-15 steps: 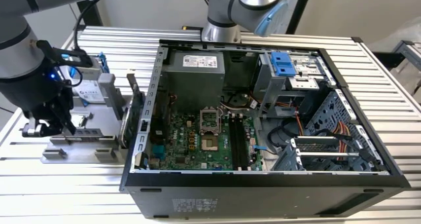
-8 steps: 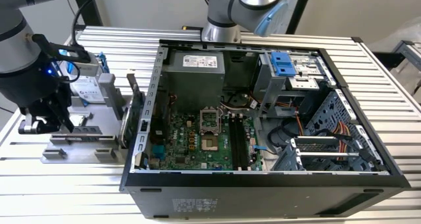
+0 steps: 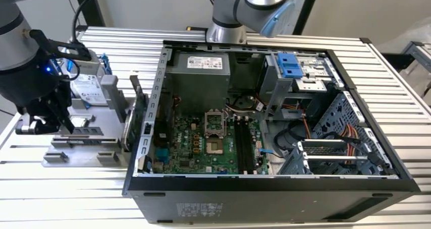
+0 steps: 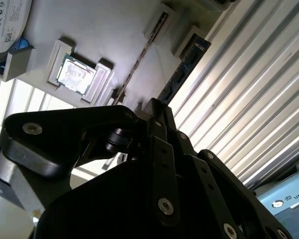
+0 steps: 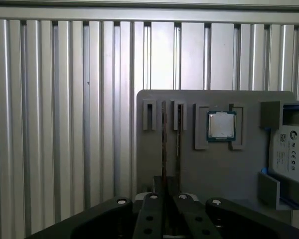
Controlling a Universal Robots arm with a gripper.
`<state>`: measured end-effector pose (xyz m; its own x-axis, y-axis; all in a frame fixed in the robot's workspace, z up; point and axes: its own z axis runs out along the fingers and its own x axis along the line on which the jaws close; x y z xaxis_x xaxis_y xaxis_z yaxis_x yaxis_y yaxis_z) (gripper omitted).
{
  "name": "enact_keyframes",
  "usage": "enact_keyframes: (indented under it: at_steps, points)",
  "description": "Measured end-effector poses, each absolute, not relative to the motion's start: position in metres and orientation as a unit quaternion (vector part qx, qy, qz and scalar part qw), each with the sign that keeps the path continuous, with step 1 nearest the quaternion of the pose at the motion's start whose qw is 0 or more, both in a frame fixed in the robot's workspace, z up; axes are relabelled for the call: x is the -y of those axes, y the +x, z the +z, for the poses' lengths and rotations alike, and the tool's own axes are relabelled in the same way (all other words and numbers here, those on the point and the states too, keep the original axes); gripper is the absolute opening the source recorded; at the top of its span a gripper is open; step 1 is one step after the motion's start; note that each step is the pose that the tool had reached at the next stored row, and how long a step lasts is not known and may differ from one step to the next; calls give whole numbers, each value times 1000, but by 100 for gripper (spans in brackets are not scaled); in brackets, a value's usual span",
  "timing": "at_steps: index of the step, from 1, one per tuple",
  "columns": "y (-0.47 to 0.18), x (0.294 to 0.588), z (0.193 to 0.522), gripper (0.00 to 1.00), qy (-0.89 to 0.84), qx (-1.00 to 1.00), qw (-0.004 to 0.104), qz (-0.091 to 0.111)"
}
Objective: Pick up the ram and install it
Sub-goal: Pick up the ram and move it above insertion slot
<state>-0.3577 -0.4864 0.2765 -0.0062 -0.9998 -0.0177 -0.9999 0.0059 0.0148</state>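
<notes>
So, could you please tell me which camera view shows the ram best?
The second wrist view: the ram shows its dark face at a slant, in the gripper. The first wrist view shows it edge-on, a thin line. The exterior view shows it small, at the exterior view's left.

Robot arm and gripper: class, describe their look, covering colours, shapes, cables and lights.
The arm is round silver-grey tubing with a black band; its joint behind the computer case has a light-blue cap. Black cables run to the wrist, where a small blue light glows. The gripper is black, built of flat links with silver screw heads.
</notes>
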Motion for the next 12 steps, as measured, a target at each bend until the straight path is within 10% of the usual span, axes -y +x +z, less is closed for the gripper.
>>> enact_keyframes:
  at_steps: [12]
  points:
    - [-358,486,277,0,-705,-709,1,11]
